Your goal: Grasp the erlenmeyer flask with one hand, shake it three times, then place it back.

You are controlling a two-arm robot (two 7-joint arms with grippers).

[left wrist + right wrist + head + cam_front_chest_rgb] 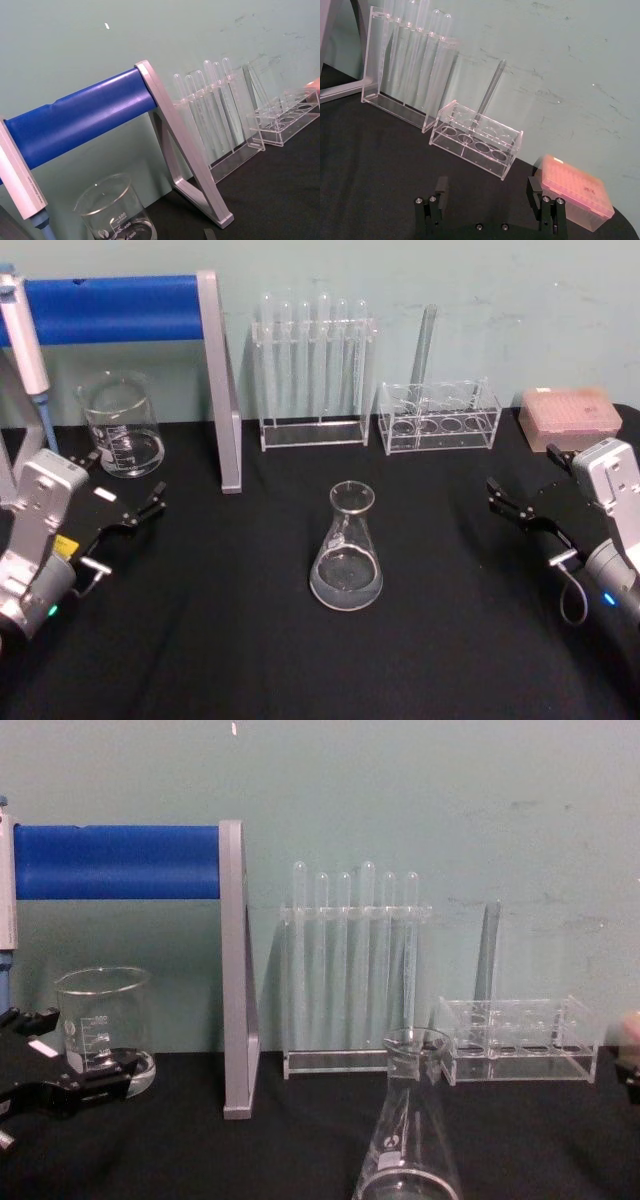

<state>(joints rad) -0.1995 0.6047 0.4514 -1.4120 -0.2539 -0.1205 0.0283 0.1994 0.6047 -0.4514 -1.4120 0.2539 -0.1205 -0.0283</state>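
Glass erlenmeyer flask (pixel 346 550) between hands — clear of both | left hand (pixel 128 478) spread | right hand (pixel 522 470) spread

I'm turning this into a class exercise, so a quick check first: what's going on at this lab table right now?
Nothing is being handled yet. The clear glass conical erlenmeyer flask stands upright in the middle of the black table, untouched. The left gripper sits open at the left, near the cylindrical glass beaker. The right gripper sits open at the right, near the pink plastic box. Both are apart from the flask, so grasping and shaking are not yet done.
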